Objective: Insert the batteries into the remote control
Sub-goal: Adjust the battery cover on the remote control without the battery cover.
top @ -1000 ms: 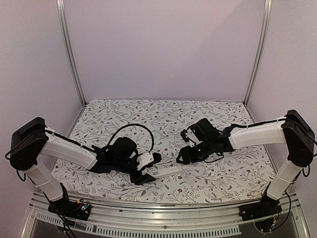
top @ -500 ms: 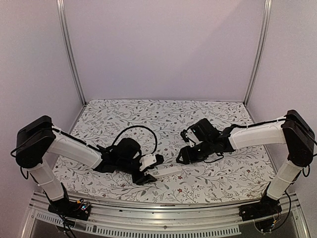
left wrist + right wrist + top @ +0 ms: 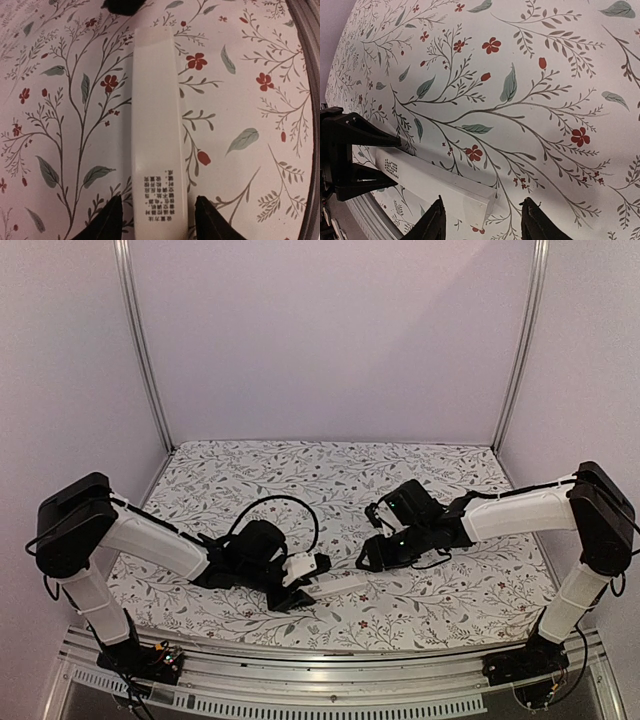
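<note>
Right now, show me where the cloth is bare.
Bare: the far half of the cloth, between the back wall and both arms, and the near strip beside the right arm's base. Crowded: near centre, where the left pincer straddles the remote control and the right pincer hovers close.

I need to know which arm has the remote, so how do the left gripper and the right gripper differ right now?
The left gripper straddles the printed end of the remote control, a finger on each side; the right gripper is at the plain end. The remote runs straight out from the left gripper but lies slanted across the right gripper's view. Both are open, and neither has clamped it.
</note>
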